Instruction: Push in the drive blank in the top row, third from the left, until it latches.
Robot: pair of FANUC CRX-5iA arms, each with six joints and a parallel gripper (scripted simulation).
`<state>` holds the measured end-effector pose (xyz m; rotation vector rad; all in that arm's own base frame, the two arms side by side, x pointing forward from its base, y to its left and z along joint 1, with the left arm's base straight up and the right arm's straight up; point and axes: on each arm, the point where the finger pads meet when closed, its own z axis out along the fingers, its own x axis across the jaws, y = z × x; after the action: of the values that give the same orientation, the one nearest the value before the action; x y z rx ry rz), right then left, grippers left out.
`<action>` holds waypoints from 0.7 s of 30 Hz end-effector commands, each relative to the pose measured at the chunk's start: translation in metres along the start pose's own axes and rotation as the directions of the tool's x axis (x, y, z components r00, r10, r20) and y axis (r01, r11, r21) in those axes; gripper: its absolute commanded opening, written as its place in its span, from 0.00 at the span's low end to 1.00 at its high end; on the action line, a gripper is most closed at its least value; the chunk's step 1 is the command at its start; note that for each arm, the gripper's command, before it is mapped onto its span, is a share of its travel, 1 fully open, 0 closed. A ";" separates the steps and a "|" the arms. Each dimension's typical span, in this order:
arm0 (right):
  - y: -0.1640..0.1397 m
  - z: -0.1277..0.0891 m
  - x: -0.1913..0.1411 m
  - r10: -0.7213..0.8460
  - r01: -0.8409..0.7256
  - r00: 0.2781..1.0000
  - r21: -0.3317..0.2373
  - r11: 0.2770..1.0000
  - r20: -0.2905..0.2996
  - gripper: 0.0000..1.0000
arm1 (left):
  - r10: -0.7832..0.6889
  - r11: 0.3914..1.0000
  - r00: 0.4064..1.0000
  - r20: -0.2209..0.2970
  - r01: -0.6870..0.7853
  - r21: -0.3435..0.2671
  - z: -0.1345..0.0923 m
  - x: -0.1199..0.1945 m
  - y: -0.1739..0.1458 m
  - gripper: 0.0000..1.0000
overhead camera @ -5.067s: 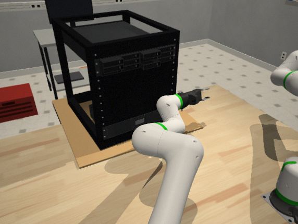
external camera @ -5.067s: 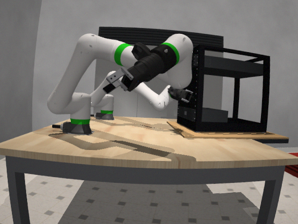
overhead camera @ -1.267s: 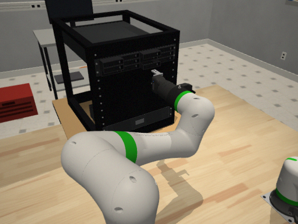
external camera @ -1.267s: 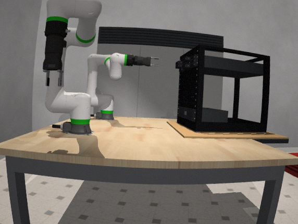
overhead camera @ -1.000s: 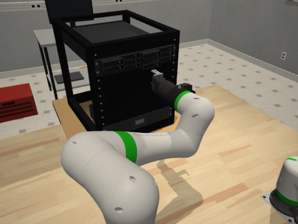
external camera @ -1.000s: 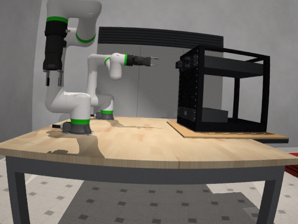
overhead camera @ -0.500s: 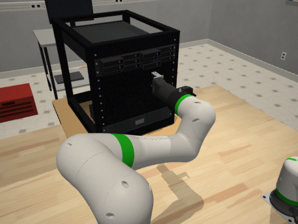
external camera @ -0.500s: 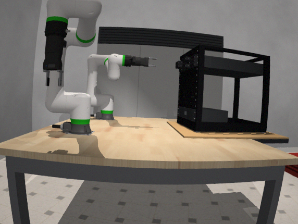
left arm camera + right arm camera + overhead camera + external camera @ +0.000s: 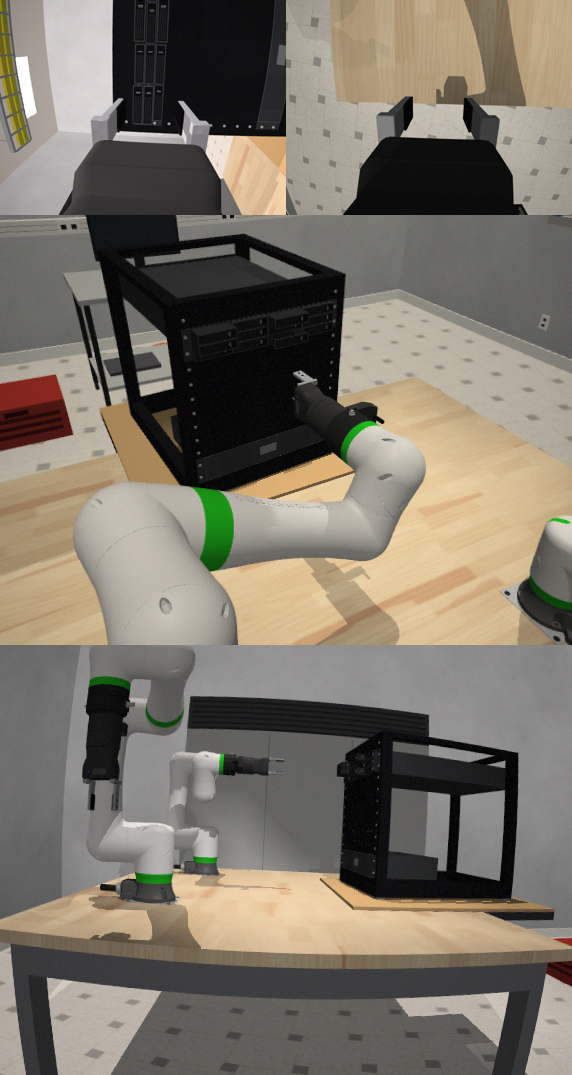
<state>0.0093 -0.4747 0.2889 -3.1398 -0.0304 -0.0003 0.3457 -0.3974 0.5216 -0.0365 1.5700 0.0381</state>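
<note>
Black rack: upper middle of the top view, drive blanks across its upper front, and a dark box low inside
Target blank: top row, third along, upper middle of the left wrist frame, sticking out tbh
Left gripper: fingers spread, nothing between, apart from the rack
Right gripper: left side of the exterior frame, pointing down, fingers wide, empty too

Black rack, green-banded white arm (quite vivid, that green), grey-speckled pale floor.
</note>
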 end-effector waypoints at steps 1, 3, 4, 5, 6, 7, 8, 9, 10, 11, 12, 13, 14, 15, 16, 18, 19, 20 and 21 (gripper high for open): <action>0.000 -0.001 0.000 0.000 0.000 1.000 -0.002 1.000 0.000 1.00 | -0.002 1.000 1.000 0.000 0.002 -0.001 -0.013 0.001 0.007 1.00; 0.000 -0.001 0.000 0.000 0.000 1.000 -0.002 1.000 0.000 1.00 | -0.002 1.000 1.000 0.000 0.002 -0.001 -0.020 0.003 0.010 1.00; 0.000 -0.001 0.000 0.000 0.000 1.000 -0.002 1.000 0.000 1.00 | -0.002 1.000 1.000 0.000 0.002 -0.001 -0.023 0.003 0.012 1.00; 0.000 -0.001 0.000 0.000 0.000 1.000 -0.002 1.000 0.000 1.00 | -0.002 1.000 1.000 0.000 0.002 -0.001 -0.026 0.004 0.013 1.00; 0.000 -0.001 0.000 0.000 0.000 1.000 -0.002 1.000 0.000 1.00 | -0.002 1.000 1.000 0.000 0.002 -0.001 -0.029 0.004 0.015 1.00; 0.000 -0.001 0.000 0.000 0.000 1.000 -0.002 1.000 0.000 1.00 | -0.002 1.000 1.000 0.000 0.002 -0.001 -0.031 0.004 0.016 1.00; 0.000 -0.001 0.000 0.000 0.000 1.000 -0.002 1.000 0.000 1.00 | -0.002 1.000 1.000 0.000 0.002 -0.001 -0.032 0.005 0.017 1.00; 0.000 -0.001 0.000 0.000 0.000 1.000 -0.002 1.000 0.000 1.00 | -0.002 1.000 1.000 0.000 0.002 -0.001 -0.033 0.005 0.017 1.00; 0.000 -0.001 0.000 0.000 0.000 1.000 -0.002 1.000 0.000 1.00 | -0.002 1.000 1.000 0.000 0.002 -0.001 -0.034 0.005 0.018 1.00; 0.000 -0.001 0.000 0.000 0.000 1.000 -0.002 1.000 0.000 1.00 | -0.002 1.000 1.000 0.000 0.002 -0.001 -0.035 0.005 0.018 1.00; 0.000 -0.001 0.000 0.000 0.000 1.000 -0.002 1.000 0.000 1.00 | -0.002 1.000 1.000 0.000 0.002 -0.001 -0.036 0.005 0.018 1.00; 0.000 -0.001 0.000 0.000 0.000 1.000 -0.002 1.000 0.000 1.00 | -0.002 1.000 1.000 0.000 0.002 -0.001 -0.036 0.005 0.018 1.00; 0.000 -0.001 0.000 0.000 0.000 1.000 -0.002 1.000 0.000 1.00 | -0.002 1.000 1.000 0.000 0.002 -0.001 -0.036 0.005 0.019 1.00; 0.000 -0.001 0.000 0.000 0.000 1.000 -0.002 1.000 0.000 1.00 | -0.002 1.000 1.000 0.000 0.002 -0.001 -0.036 0.005 0.019 1.00; 0.000 -0.001 0.000 0.000 0.000 1.000 -0.002 1.000 0.000 1.00 | -0.002 1.000 1.000 0.000 0.002 -0.001 -0.036 0.005 0.019 1.00; 0.000 -0.001 0.000 0.000 0.000 1.000 -0.002 1.000 0.000 1.00 | -0.002 1.000 1.000 0.000 0.002 -0.001 -0.036 0.005 0.019 1.00; 0.000 -0.001 0.000 0.000 0.000 1.000 -0.002 1.000 0.000 1.00 | -0.002 1.000 1.000 0.000 0.002 -0.001 -0.036 0.005 0.019 1.00; 0.000 -0.001 0.000 0.000 0.000 1.000 -0.002 1.000 0.000 1.00 | -0.002 1.000 1.000 0.000 0.002 -0.001 -0.036 0.005 0.019 1.00; 0.000 -0.001 0.000 0.000 0.000 1.000 -0.002 1.000 0.000 1.00 | -0.002 1.000 1.000 0.000 0.002 -0.001 -0.036 0.005 0.019 1.00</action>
<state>0.0093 -0.4747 0.2889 -3.1398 -0.0304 -0.0003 0.3089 -0.3806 0.5159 -0.0376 1.5705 0.0382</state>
